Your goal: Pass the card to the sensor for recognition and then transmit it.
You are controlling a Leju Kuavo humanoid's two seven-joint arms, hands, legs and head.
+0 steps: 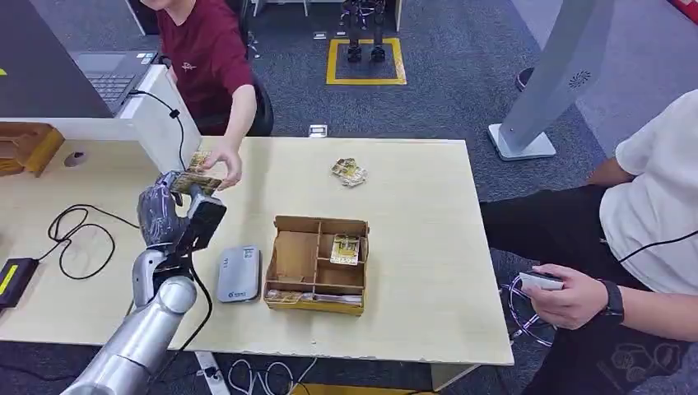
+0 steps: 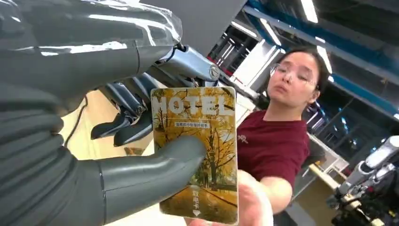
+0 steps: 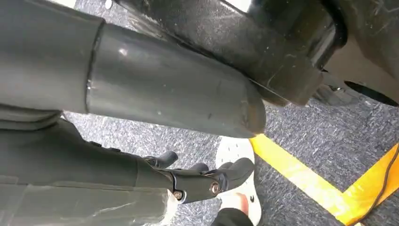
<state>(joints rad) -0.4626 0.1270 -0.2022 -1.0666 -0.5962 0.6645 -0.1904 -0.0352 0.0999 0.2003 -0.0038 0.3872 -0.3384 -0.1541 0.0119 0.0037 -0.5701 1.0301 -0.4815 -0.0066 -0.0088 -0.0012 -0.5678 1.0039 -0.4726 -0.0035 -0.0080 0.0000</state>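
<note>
Now we see the left robot hand [image 1: 165,212] raised above the left part of the pale wooden desk [image 1: 411,206], and it grips a yellow hotel key card with an autumn tree picture [image 2: 197,150]. In the left wrist view the thick grey thumb [image 2: 155,172] presses on the front of the card, and the darker fingers [image 2: 127,125] lie behind it. The word HOTEL is printed along one end of the card.

A person in a dark red shirt [image 1: 206,53] reaches over the far edge of the desk, and this person's hand [image 1: 224,164] touches the far end of the same card. In the wrist view we see the person's hand at the card's other end, so the card is between the two hands.

On the desk, near the middle, stands an open brown cardboard box with dividers [image 1: 317,263]. One more yellow card [image 1: 345,248] lies in a compartment on its right side. Just beside the box, on its left, lies a flat grey card reader with rounded corners [image 1: 239,273]. A small pile of yellow cards [image 1: 349,171] lies further away, near the far edge of the desk. A black cable [image 1: 78,239] makes loops on the left side of the desk.

The right robot hand [image 3: 188,181] hangs over a grey carpet with yellow tape lines [image 3: 301,179]. Its dark fingers are open and we see nothing in them.

At the right, a second person in a white shirt [image 1: 658,189] sits and holds a small device [image 1: 542,281].
</note>
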